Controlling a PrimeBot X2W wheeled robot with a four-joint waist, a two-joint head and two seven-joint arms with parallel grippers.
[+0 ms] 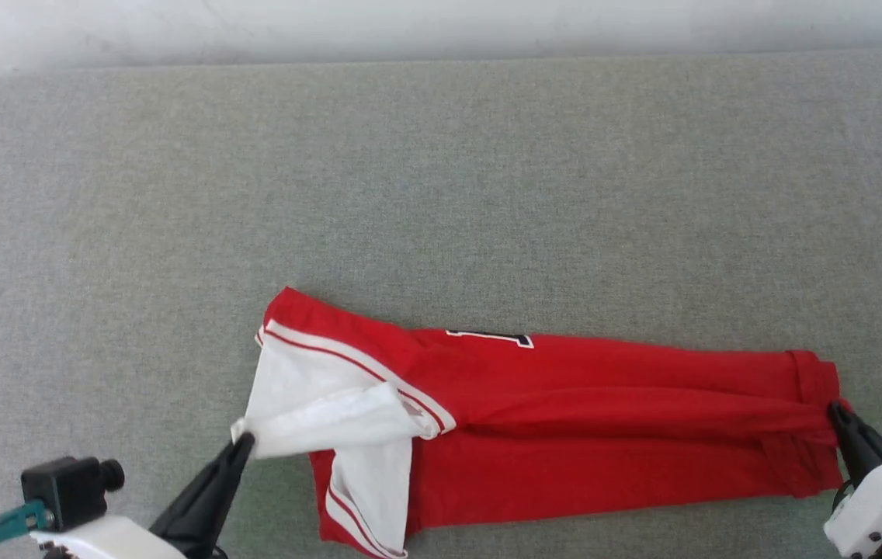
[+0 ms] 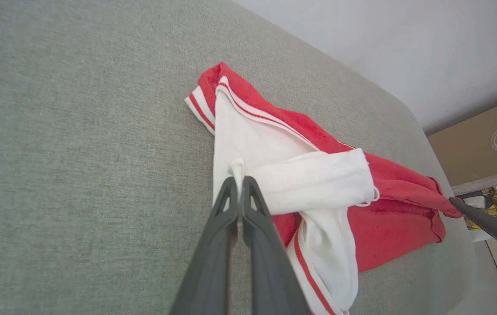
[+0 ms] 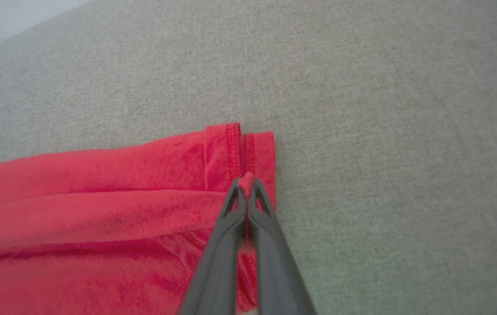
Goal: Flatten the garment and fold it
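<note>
The shirt (image 1: 604,419) has its long axis running left to right; left gripper (image 1: 243,444) jaws clamped tight on its white end; right gripper (image 1: 835,411) jaws clamped tight on its red end.

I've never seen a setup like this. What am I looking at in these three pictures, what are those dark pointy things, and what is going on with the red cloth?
All three pictures come from one two-armed robot. The wide one looks down from a camera on its head. The other two look along each arm's pincer from a camera on that wrist. The dark pointy things are the pincers' fingers.

On the grey fabric surface lies the garment, a red shirt with white sleeve ends, bunched into a long strip. The left gripper is shut on a white sleeve edge. The right gripper is shut on the red hem at the opposite end.
</note>
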